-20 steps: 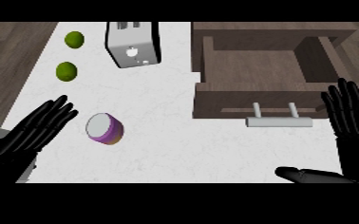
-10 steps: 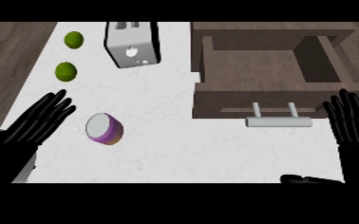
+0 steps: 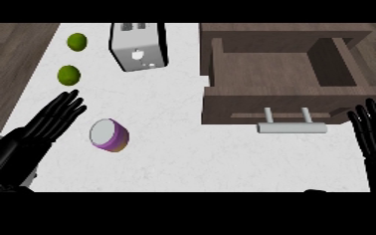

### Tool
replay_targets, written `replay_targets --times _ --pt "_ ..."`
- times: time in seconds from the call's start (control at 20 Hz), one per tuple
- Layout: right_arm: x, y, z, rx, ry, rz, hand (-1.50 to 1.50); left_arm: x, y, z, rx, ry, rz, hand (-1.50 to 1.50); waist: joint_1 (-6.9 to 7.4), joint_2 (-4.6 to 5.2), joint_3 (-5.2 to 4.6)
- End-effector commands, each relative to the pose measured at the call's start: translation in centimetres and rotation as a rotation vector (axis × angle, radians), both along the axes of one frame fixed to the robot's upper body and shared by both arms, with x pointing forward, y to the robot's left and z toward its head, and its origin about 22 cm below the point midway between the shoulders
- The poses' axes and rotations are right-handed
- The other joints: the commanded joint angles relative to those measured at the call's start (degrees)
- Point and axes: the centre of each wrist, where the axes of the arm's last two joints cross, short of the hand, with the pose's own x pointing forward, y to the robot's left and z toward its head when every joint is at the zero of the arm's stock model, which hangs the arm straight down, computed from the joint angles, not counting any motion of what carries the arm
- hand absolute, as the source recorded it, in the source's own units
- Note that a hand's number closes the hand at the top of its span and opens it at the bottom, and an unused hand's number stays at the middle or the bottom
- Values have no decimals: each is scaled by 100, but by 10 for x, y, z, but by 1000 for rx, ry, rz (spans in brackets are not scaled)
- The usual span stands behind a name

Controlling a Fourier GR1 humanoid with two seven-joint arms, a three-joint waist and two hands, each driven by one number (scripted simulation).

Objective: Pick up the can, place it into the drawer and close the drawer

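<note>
The can (image 3: 109, 135), purple with a pale top, stands upright on the white counter (image 3: 183, 154) at the lower left. My left hand (image 3: 40, 132) is just left of it, fingers straight and spread, not touching it. The wooden drawer (image 3: 283, 79) stands pulled open at the right, nothing inside, its grey handle (image 3: 291, 126) facing me. My right hand (image 3: 364, 129) shows at the right edge beside the handle, fingers straight and pointing up.
A silver toaster (image 3: 138, 46) stands at the back, left of the drawer. Two green limes (image 3: 77, 41) (image 3: 68, 74) lie along the counter's left side, beyond my left hand. Dark wood floor borders the counter on the left.
My right hand has slid down and rightward toward the view's edge, and the dark shape at the lower right has almost left the view. My left hand shifted slightly.
</note>
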Motion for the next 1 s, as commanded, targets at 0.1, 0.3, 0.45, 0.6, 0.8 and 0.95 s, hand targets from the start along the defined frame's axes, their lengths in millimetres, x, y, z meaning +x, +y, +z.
replay_targets --times 0.1,0.3,0.45,0.6,0.8,0.95 --pt "2 -9 12 0 -1 7 -150 20 -22 -22 15 13 -16 -150 -7 2 0" --pt "6 6 -12 -17 3 1 -150 22 -1 -45 14 26 20 -150 2 4 0" --pt "-20 -14 -7 -17 -4 -2 -150 29 -20 -61 37 18 42 -150 -40 1 0" --pt "5 -17 -22 0 -6 4 -150 11 -6 -59 24 28 67 -150 18 -1 2" --pt "-11 -13 -3 -1 4 -10 -150 10 4 -92 31 37 61 -150 0 -1 -1" --pt "-7 2 -16 5 -8 7 -150 9 39 -93 36 29 86 -150 8 1 -1"
